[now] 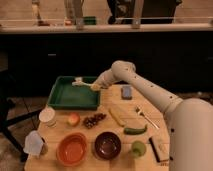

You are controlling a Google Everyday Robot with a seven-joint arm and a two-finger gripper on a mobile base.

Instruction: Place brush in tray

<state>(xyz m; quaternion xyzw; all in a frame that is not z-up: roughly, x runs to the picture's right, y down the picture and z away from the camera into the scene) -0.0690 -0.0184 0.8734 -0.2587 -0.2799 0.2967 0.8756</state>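
Observation:
The brush [81, 83], a slender cream stick, juts leftward out of my gripper [95, 86], which is shut on its right end. It hangs level over the back right part of the green tray [65, 98], with its free tip above the tray's far wall. My white arm [142, 87] reaches in from the right across the table's back edge. The tray lies at the back left of the wooden table, and nothing shows inside it.
A blue sponge [126, 91] lies right of the tray. In front are a fork [145, 117], a yellow banana [116, 116], a green vegetable [135, 130], grapes [93, 120], a peach [73, 119], a white cup [47, 116], an orange bowl [72, 148], a maroon bowl [107, 145] and a scrub brush [159, 148].

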